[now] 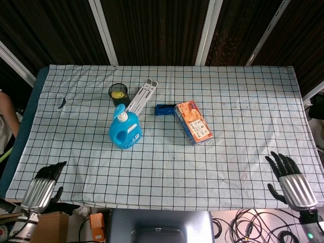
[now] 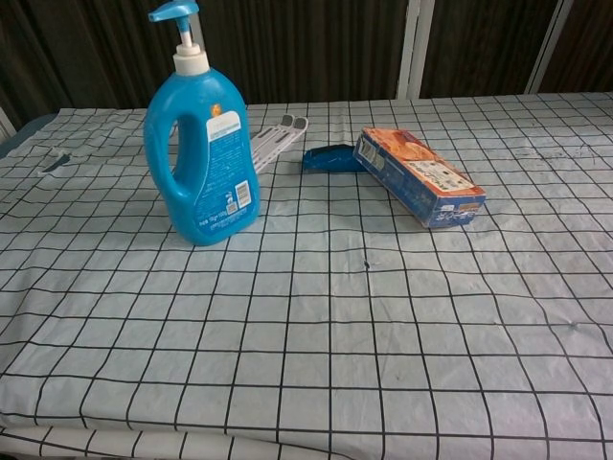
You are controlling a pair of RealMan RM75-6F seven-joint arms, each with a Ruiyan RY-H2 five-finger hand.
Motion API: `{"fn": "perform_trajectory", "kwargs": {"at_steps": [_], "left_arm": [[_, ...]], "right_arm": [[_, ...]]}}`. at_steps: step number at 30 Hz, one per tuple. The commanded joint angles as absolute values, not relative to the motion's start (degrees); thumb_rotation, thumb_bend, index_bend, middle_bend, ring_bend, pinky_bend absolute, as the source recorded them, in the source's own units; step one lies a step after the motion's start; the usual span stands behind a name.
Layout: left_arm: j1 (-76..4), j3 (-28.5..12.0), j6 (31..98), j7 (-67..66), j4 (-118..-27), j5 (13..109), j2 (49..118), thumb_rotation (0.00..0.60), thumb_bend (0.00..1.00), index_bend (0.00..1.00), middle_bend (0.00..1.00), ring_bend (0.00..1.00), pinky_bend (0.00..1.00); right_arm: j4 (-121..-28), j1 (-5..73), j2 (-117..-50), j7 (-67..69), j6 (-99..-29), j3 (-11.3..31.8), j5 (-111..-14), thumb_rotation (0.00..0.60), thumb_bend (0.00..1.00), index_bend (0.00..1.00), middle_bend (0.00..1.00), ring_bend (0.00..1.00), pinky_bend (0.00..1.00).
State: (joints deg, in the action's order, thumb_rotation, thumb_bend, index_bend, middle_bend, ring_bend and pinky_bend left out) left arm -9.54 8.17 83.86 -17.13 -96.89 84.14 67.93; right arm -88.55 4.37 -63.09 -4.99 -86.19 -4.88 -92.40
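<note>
Left hand hangs empty at the near left table edge, fingers apparently spread, while the right hand sits splayed and empty at the near right corner. Nearest the left hand, up and inward, the blue pump bottle stands upright; a clean grasp wraps its body low, clear of the pump.

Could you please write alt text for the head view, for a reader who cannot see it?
Both robot hands, left and right, rest open and empty at the near corners of a checked tablecloth; a blue pump bottle and a snack box sit mid-table.
</note>
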Motion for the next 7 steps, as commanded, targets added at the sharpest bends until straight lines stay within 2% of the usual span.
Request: {"fn": "perform_trajectory", "kwargs": {"at_steps": [1, 7], "left_arm": [[-2.2, 9.6, 93.3, -10.2, -91.1, 87.1, 68.2, 0.600, 0.42, 0.00, 0.00, 0.00, 0.00], [-1.2, 8.1, 94.4, -9.2, -89.7, 88.4, 68.7, 0.600, 0.42, 0.00, 0.00, 0.00, 0.00]], "right_arm": [[-86.6, 0.7, -64.9, -5.0, -90.4, -4.7, -90.6, 0.600, 0.31, 0.00, 0.00, 0.00, 0.08], [-85.8, 0.7, -66.5, -7.1, -89.6, -4.0, -91.0, 0.600, 0.31, 0.00, 0.00, 0.00, 0.07]]}}
